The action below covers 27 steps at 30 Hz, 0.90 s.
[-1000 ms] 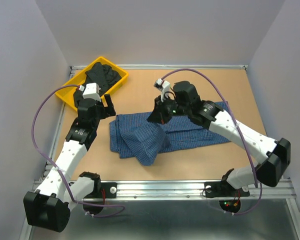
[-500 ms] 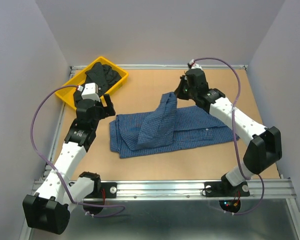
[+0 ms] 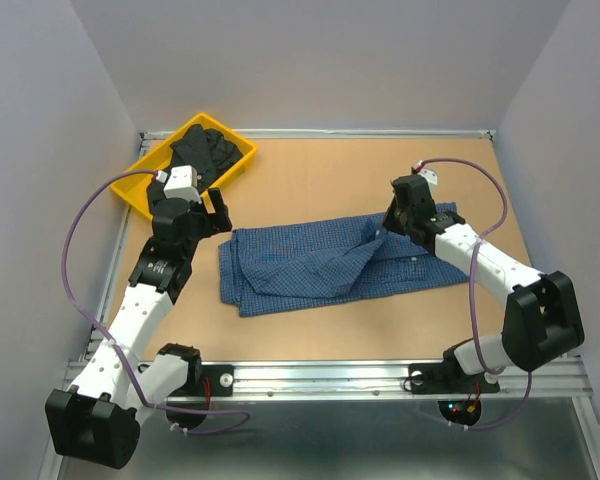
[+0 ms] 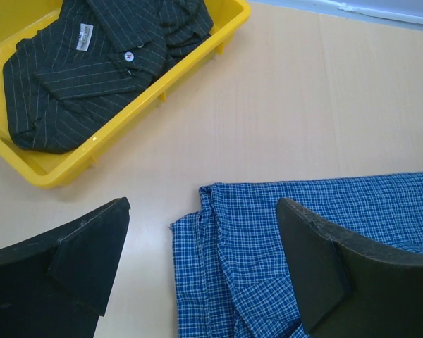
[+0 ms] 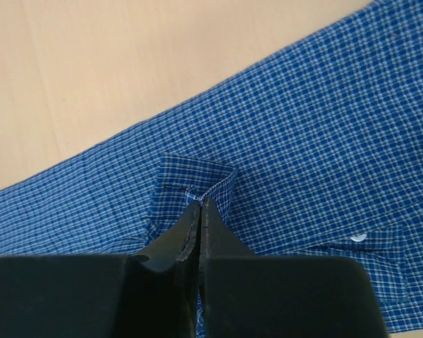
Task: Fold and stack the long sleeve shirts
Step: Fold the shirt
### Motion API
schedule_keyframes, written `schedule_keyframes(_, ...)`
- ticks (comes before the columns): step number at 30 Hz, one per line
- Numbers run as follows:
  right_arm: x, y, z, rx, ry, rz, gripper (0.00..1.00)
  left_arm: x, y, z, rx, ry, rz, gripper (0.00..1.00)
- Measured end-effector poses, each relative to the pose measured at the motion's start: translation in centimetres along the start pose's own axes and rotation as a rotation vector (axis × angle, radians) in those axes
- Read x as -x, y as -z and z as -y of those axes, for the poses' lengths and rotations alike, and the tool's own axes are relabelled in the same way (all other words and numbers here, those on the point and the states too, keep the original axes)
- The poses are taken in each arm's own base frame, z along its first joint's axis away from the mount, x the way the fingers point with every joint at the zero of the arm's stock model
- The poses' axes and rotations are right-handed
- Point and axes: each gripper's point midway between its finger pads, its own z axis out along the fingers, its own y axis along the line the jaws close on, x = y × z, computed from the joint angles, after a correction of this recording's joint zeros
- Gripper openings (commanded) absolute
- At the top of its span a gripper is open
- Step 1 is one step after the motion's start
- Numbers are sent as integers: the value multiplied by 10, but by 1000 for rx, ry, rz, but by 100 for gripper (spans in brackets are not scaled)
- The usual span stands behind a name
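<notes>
The blue shirt (image 3: 330, 265) lies spread across the middle of the table (image 3: 310, 180), partly folded, with a flap laid over its centre and rumpled layers at its left end. The right gripper (image 5: 199, 205) is held above the shirt's right part. Its jaws are pressed together on a small peak of checked cloth beside a turned-up fold. We cannot tell how much cloth sits between them, and from above the wrist hides the tips.

The black shirt (image 4: 92, 56) lies bunched in the yellow tray (image 3: 130, 190) at the table's far left corner. Its white tag and one button show, and it carries faint pale stripes. The left wrist view cuts off its top edge, and the same view crops the blue shirt at the right and bottom.

The left gripper (image 3: 208, 212) hangs between the tray and the shirt's left end, jaws spread wide and holding nothing.

The table is tan board, with a metal rail (image 3: 330, 375) along the near edge and pale grey-lilac walls (image 3: 320, 60) on three sides.
</notes>
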Motion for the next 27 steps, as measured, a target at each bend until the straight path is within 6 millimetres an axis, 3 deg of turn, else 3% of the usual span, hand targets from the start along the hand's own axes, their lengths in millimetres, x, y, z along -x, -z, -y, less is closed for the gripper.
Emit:
schedule_keyframes(5,4,-1,15,-21,-23,36,0,-1,0,1,-5,-1,-3,96)
schedule_keyframes(13,58,21,2,59,-60,220,1,-1,0,1,-6,-1,-4,96)
schedule_keyframes(17,77,29,6,66,-78,302,1,-1,0,1,-7,-1,-4,96)
schedule_keyframes(21,61,19,24,21,-77,296,1,-1,0,2,-9,-1,-4,96)
schedule_keyframes(24,37,8,43,-33,-75,265,3,-1,0,2,-10,-1,-5,96)
schedule_keyframes(27,9,0,66,-100,-89,234,12,-2,-1,2,-13,-1,-8,96)
